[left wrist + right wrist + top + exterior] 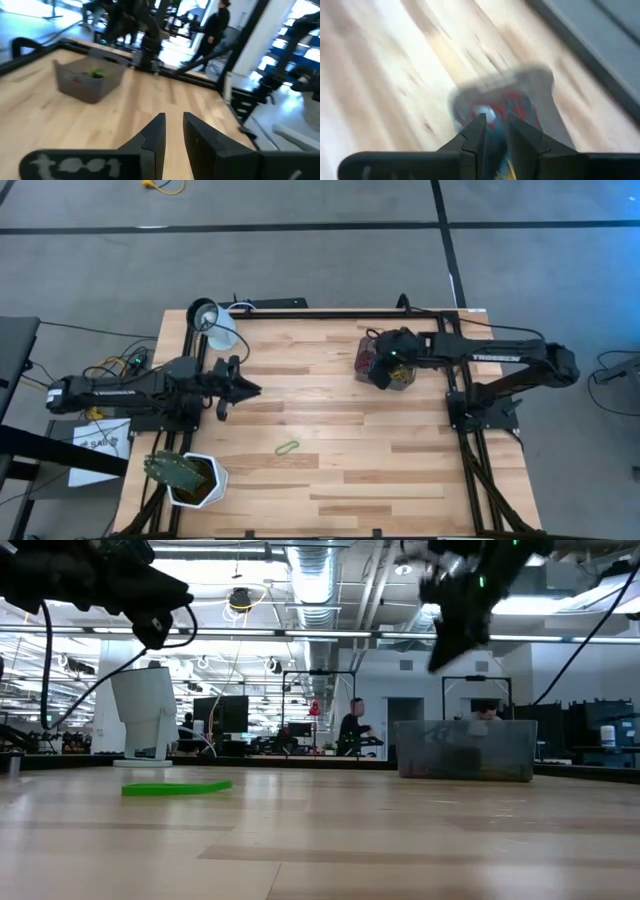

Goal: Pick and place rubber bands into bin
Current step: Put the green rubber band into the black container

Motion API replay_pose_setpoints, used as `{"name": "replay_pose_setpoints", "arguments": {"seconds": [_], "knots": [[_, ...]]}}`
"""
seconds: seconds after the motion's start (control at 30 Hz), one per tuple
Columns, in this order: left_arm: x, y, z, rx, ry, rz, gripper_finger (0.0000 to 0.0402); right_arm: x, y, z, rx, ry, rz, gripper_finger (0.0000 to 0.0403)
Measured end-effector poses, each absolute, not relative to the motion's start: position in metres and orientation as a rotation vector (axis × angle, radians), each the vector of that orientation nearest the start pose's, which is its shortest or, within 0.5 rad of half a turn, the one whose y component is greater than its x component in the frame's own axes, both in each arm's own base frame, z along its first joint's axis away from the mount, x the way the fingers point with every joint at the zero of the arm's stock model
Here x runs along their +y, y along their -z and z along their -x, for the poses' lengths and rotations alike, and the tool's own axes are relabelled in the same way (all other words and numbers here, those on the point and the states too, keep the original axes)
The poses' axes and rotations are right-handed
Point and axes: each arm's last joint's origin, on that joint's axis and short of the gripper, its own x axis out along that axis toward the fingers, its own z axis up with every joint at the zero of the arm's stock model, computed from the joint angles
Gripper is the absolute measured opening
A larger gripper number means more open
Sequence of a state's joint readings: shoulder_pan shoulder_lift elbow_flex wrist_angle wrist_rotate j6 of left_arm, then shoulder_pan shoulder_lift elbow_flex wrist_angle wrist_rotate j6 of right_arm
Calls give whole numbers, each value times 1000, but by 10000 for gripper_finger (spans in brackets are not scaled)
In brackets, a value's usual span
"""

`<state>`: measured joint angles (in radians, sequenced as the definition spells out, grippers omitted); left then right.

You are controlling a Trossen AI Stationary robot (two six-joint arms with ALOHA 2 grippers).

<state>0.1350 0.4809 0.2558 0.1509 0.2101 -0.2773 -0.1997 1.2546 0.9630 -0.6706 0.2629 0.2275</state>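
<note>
Rubber bands: one green rubber band (287,447) lies loose and flat on the table (340,480), near the middle-front of the wood, well apart from both arms; in the low view it shows as a flat green strip (176,788) on the boards. The rest sit in the bin (366,360) as a mixed heap, red and yellow-green visible, too small to count. Bin is a small dark translucent tray with low walls, open top, on the right rear part of the table; from the left wrist view it shows grey with a green and a red band inside (89,80).

Right gripper (386,372) hangs directly over the bin, above the heap, not touching the walls as far as seen. Its fingers (475,135) stand a narrow slit apart; right wrist view is motion-blurred, nothing seen pinched between them.

Left gripper (250,389) hovers over the left side of the table, pointing toward the bin, fingers (156,131) a narrow gap apart, empty.

White lamp (214,322) at rear left, potted plant (190,477) at front left.
</note>
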Motion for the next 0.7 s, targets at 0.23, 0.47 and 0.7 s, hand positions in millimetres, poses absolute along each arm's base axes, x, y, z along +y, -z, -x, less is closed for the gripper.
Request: {"name": "replay_pose_setpoints", "arguments": {"seconds": [0.23, 0.47, 0.7], "knots": [[0, -228, -153, 63, 142, 281, 55, -32, -311, -243, 745, 411, -100, 67], [-13, -221, -189, 292, 127, 324, 55, -4, -320, -238, 718, 294, -41, 67], [-35, -201, -233, 475, 156, 293, 55, 19, -314, -244, 747, 207, -5, 67]]}}
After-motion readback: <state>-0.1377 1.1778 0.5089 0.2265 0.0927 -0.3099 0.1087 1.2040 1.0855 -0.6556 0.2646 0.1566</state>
